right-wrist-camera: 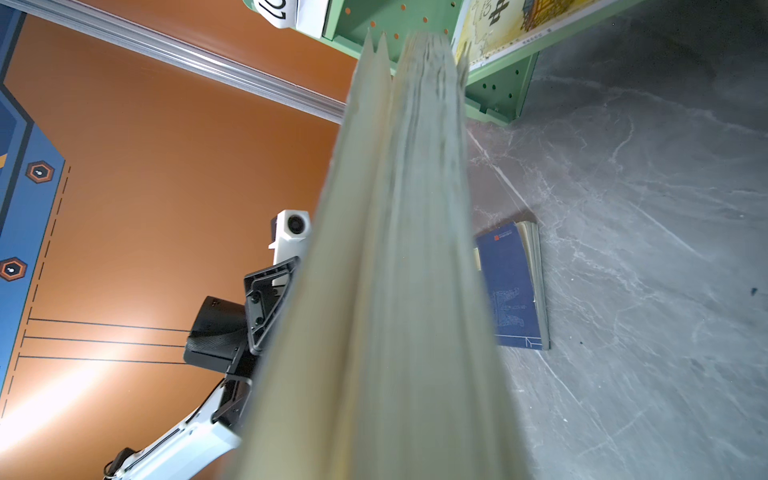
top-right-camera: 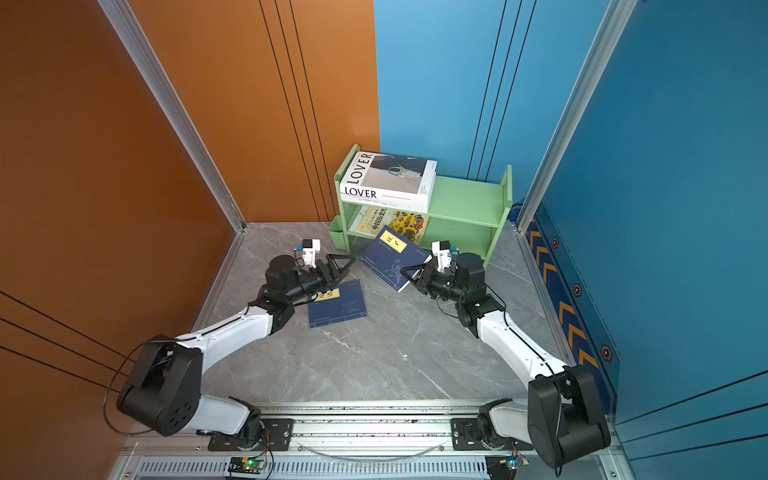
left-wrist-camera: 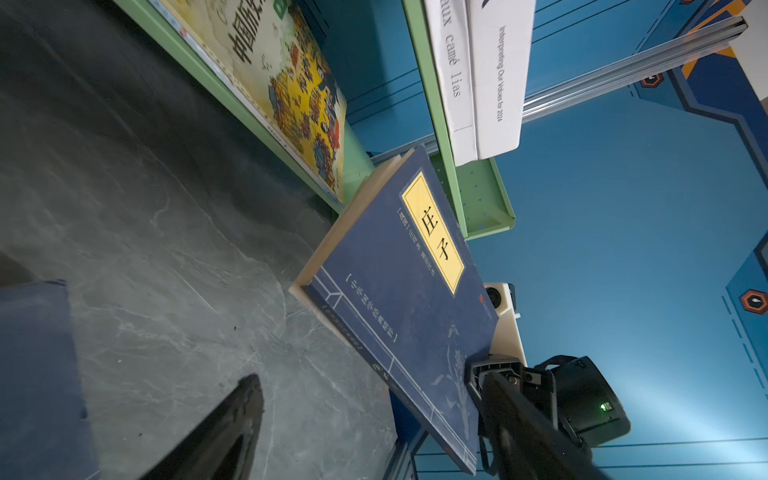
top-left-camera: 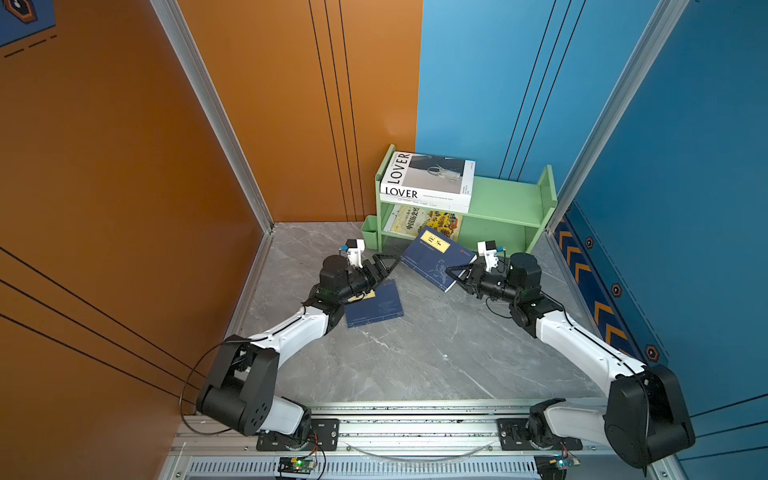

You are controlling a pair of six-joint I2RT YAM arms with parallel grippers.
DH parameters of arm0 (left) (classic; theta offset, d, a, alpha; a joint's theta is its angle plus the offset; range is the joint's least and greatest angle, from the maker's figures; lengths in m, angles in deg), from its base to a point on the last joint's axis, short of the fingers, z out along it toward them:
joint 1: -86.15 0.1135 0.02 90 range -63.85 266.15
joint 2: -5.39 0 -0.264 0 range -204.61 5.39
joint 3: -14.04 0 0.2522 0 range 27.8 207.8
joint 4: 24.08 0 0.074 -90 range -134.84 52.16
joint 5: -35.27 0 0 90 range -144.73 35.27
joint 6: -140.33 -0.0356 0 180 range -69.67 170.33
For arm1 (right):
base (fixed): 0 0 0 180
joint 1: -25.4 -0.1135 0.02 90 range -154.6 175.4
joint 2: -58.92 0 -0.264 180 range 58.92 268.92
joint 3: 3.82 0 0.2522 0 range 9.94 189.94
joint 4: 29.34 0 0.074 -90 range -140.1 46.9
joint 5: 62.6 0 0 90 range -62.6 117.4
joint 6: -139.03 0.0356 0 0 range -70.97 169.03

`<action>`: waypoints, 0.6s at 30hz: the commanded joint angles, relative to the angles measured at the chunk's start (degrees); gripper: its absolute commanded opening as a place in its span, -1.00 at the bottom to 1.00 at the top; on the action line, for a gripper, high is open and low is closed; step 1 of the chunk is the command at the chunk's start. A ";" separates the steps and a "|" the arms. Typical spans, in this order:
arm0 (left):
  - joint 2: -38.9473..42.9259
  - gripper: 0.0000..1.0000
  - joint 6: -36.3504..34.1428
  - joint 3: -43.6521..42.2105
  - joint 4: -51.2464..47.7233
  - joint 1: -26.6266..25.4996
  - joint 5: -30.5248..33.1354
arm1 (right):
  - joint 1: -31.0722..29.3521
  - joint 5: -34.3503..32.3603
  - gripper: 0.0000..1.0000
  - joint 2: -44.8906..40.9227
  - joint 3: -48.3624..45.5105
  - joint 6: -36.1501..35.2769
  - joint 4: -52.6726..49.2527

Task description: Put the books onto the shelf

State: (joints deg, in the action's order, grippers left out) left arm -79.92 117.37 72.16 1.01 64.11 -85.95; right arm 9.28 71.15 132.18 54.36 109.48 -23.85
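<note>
Gripping a tilted navy book (top-left-camera: pixel 436 257), the right gripper (top-left-camera: pixel 452 274) holds it just before the lower tier of the green shelf (top-left-camera: pixel 507 199). Left gripper (top-left-camera: pixel 390 266) hangs open over a second navy book (top-left-camera: pixel 374 309) lying on the table (top-left-camera: pixel 436 361). Next, likely: level it, slide inward.

The shelf (top-left-camera: pixel 507 199), light green with two tiers and raised end panels, stands in the far corner, with a small cup (top-left-camera: pixel 368 232) on its left side. On the top tier's left end the white LOVER book (top-left-camera: pixel 432 176) lies flat on another white book (top-left-camera: pixel 428 205). The yellow book (top-left-camera: pixel 424 220) lies on the lower tier. The tilted navy book (top-left-camera: pixel 436 257), yellow-labelled, is raised with its far corner near that tier's front. The flat navy book (top-left-camera: pixel 380 307) lies on the table (top-left-camera: pixel 415 357), apart from the shelf.
</note>
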 commanded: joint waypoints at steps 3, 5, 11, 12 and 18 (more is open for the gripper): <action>-5.43 0.69 7.96 0.55 15.07 -2.28 -0.38 | 0.21 2.40 -0.70 -1.29 -1.08 3.38 7.52; -7.05 0.70 9.09 0.72 17.70 -3.05 0.55 | 0.15 2.56 -0.70 -1.10 -1.14 3.89 8.06; -10.84 0.66 11.93 1.83 23.12 -4.06 2.86 | -0.02 3.26 -0.70 -0.77 -1.10 4.67 8.51; -11.44 0.60 12.67 1.87 24.69 -4.06 3.11 | 0.03 3.44 -0.70 -0.68 -1.08 4.68 8.46; -16.19 0.21 17.93 2.57 35.54 -3.62 4.34 | -0.01 4.24 -0.70 0.13 -1.09 4.32 7.83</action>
State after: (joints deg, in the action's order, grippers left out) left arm -94.57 132.11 72.88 28.44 60.33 -83.13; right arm 9.28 73.66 132.20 53.45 113.58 -19.46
